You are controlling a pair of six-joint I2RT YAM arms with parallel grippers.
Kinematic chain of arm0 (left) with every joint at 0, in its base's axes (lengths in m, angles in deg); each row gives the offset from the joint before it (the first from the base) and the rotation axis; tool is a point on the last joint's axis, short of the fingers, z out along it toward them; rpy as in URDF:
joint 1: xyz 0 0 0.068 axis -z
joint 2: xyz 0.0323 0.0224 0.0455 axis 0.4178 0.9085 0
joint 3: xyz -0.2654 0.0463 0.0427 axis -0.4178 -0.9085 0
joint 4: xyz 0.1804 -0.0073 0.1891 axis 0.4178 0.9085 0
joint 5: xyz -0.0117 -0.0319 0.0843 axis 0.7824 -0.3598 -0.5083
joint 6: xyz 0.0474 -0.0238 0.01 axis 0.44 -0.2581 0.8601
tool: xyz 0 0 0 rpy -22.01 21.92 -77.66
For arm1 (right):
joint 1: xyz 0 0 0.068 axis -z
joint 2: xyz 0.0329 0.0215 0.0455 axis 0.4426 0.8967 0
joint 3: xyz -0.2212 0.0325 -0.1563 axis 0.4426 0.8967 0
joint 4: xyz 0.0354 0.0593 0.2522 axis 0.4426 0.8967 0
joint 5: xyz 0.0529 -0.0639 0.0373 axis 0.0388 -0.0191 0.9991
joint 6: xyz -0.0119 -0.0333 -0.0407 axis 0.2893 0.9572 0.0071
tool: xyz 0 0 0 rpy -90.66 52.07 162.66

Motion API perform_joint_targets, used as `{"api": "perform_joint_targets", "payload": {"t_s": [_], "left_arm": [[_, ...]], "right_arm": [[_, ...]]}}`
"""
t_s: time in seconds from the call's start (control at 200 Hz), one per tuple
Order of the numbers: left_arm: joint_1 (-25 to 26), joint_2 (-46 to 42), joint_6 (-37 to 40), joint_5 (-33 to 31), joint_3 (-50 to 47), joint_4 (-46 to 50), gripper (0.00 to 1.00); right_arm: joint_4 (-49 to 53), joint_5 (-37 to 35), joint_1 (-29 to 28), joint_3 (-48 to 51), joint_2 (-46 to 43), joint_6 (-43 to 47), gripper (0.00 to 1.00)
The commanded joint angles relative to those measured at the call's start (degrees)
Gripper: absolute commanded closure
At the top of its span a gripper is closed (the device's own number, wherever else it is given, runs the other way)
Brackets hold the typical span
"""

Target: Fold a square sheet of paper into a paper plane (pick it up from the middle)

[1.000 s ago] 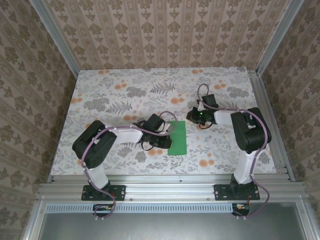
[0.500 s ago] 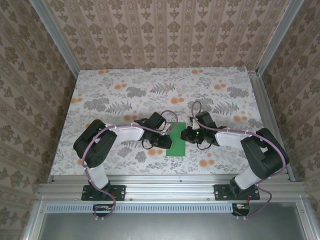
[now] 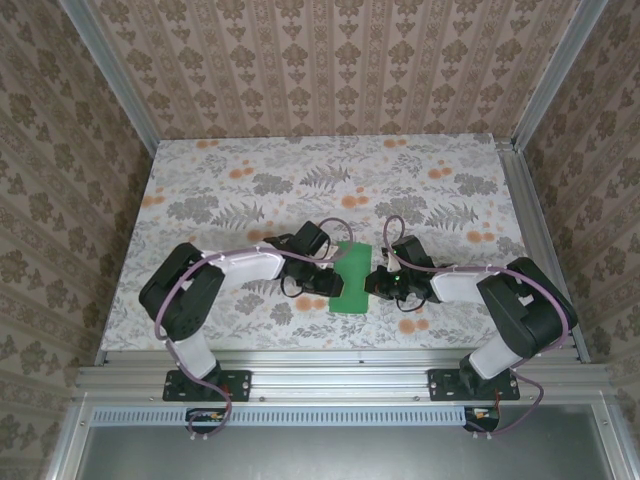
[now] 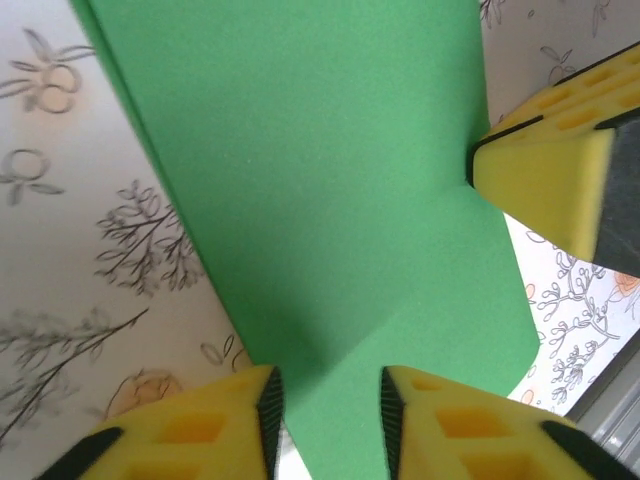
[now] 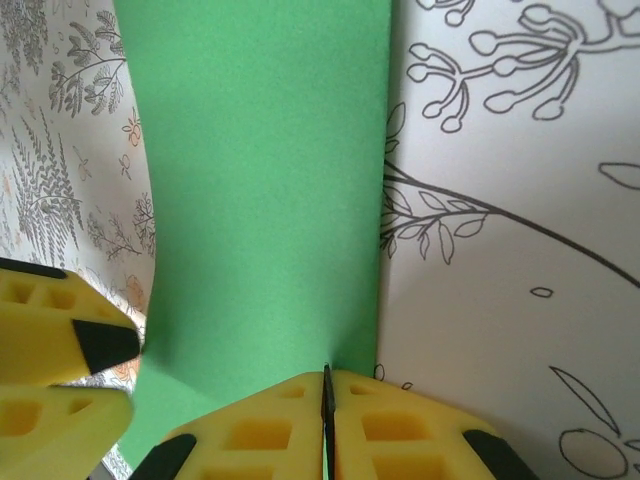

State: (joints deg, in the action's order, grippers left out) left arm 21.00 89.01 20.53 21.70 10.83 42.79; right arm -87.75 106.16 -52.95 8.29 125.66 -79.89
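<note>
The square sheet of paper [image 3: 353, 272] is bright green and lies folded into a narrow strip at the table's middle front. My left gripper [image 3: 334, 279] is at its left edge. In the left wrist view its jaws [image 4: 327, 425] stand parted, with the green paper [image 4: 330, 200] running between them, untouched. My right gripper [image 3: 372, 285] is at the strip's right edge. Its yellow fingers [image 5: 327, 400] are nearly shut, tips against the near edge of the paper [image 5: 260, 180]; I cannot tell if paper is pinched. The strip's left side curls upward.
The floral tablecloth [image 3: 250, 190] reaches patterned walls at the back and both sides. An aluminium rail [image 3: 330, 380] carries the arm bases along the front. The right gripper's fingers [image 4: 545, 175] and the left gripper's fingers [image 5: 50, 335] flank the strip closely.
My right arm swung in from the back right and came down at the paper's right edge. My left gripper's jaws have opened off the paper and stayed in place.
</note>
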Motion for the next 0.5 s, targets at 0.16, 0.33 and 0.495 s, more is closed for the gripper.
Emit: {"api": "perform_joint_targets", "payload": {"t_s": [0.16,0.33,0.495], "left_arm": [[-0.28,-9.9,-9.2,-3.55,-5.1,1.03,0.53],[1.69,-12.97,-17.62,-3.72,-10.96,-5.67,0.5],[3.96,-14.61,-24.94,-5.07,-15.49,-13.33,0.49]], "right_arm": [[-2.34,-1.01,-0.48,2.34,-0.63,-1.93,0.88],[-3.08,-1.15,-0.68,3.25,-0.75,-2.49,0.88],[-3.34,-1.27,-0.83,3.67,-0.94,-2.61,0.89]]}}
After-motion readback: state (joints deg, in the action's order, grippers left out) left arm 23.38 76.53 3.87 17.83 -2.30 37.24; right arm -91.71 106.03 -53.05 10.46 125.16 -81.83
